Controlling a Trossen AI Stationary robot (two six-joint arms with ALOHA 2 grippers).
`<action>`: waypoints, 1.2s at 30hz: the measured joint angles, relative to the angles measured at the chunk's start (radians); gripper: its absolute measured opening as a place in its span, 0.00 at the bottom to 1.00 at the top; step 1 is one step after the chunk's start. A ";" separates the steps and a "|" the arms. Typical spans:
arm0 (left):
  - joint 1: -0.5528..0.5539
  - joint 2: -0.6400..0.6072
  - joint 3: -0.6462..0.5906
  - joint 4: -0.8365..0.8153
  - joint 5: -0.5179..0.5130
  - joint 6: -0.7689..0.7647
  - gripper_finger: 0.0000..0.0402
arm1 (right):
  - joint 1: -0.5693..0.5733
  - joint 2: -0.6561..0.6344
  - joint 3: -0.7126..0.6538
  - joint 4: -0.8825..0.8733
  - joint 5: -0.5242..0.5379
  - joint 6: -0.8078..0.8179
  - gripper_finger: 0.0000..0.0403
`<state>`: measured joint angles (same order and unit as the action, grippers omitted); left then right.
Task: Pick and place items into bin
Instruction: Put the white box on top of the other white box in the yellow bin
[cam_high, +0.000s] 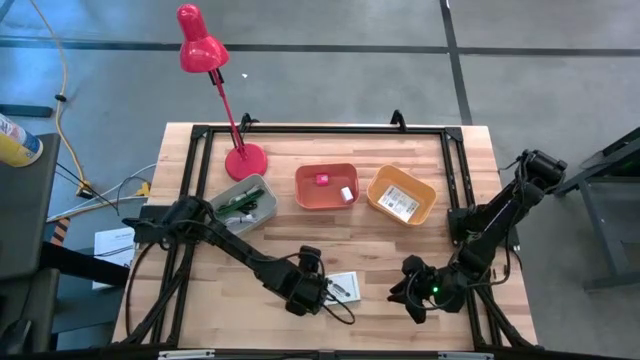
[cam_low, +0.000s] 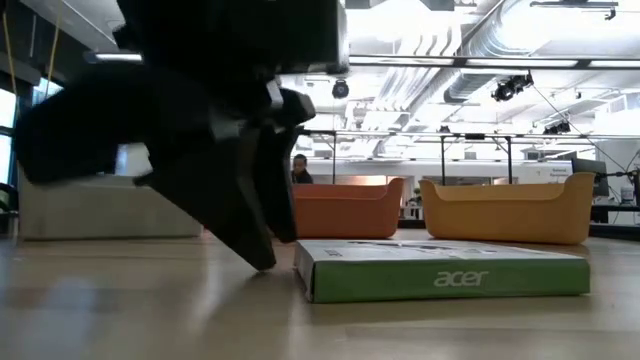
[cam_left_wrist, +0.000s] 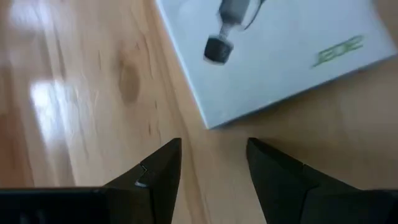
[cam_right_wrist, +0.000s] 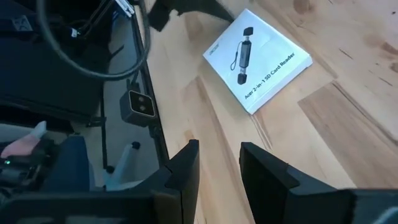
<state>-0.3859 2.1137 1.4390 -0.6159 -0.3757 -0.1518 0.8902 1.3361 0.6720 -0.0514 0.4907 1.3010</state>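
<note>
The box (cam_high: 343, 286), a flat white carton with green edges (a card reader is printed on its lid), lies flat on the table (cam_high: 400, 250) near the front edge, between the two arms and well short of the bins. The left gripper (cam_left_wrist: 213, 163) hangs just left of it, tips down at the tabletop and fingers spread with nothing between them, probably so the carton's near corner can slip in. The box sits slightly askew, its long axis running roughly left to right. The right gripper (cam_right_wrist: 219, 167) waits low at the front right, fingers parted and empty, facing the box. Farther back stand the grey bin (cam_high: 262, 187), red bin (cam_high: 305, 172) and yellow bin (cam_high: 375, 187).
</note>
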 joint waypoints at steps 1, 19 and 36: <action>0.000 -0.001 0.000 0.010 0.017 0.006 0.43 | 0.000 0.000 0.000 0.000 -0.001 0.001 0.26; 0.000 0.018 -0.001 0.281 0.047 -0.180 0.43 | 0.003 0.000 0.000 -0.008 0.003 0.008 0.26; 0.049 0.046 0.049 0.421 0.182 0.413 0.43 | 0.074 0.000 0.000 0.039 0.040 0.045 0.26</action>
<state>-0.3373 2.1595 1.4876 -0.1949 -0.1934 0.2607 0.9642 1.3361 0.6720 -0.0122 0.5304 1.3464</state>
